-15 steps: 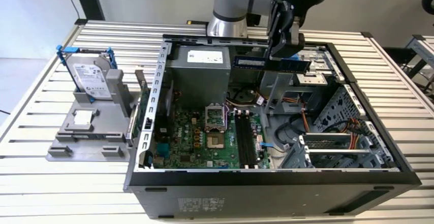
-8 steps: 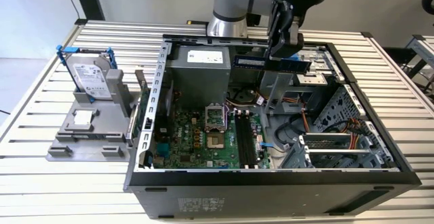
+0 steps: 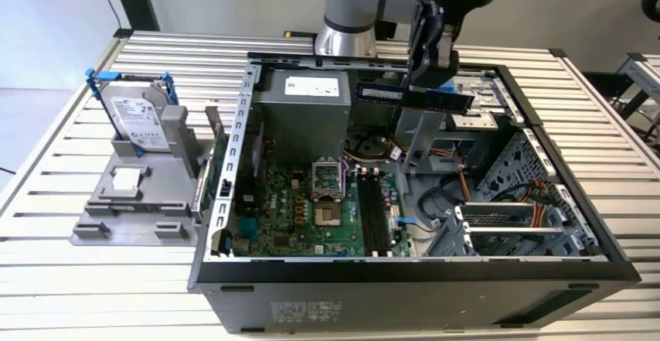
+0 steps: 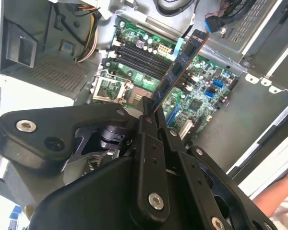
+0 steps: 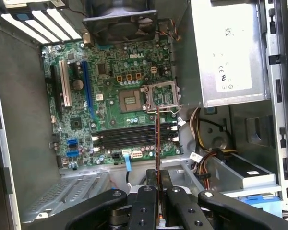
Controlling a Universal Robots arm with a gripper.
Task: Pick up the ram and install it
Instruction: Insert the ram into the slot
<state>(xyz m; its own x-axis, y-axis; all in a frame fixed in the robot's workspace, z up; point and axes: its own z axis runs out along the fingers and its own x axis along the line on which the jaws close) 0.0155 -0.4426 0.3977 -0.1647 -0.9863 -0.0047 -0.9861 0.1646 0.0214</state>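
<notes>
The gripper (image 3: 429, 83) hangs over the open computer case (image 3: 413, 283), its fingers pressed in on the ram (image 3: 413, 95) and pinching it near the middle of its length. In the exterior view the blue stick lies roughly level and is held in the air above the metal drive bay (image 3: 469, 124), just to the exterior view's right of the grey power supply (image 3: 304, 113). It is clear of the green motherboard (image 3: 309, 217) below. The black memory slots (image 3: 373, 209) lie unfilled on the board, well apart from the stick. In the second wrist view the ram (image 4: 180, 67) slants away from the gripper (image 4: 151, 115), its row of black chips facing the camera, with the memory slots (image 4: 139, 55) beneath it in the background. In the first wrist view the ram (image 5: 157, 139) shows edge-on as a thin line rising from the gripper (image 5: 157, 175), and it passes in front of the memory slots (image 5: 129, 136) and the processor socket (image 5: 161, 96). The case rests on its side on a slatted metal surface (image 3: 103, 279). At the exterior view's left, beside the case, a silver hard drive (image 3: 139, 113) stands upright in a blue frame on a grey holder (image 3: 129, 202).
</notes>
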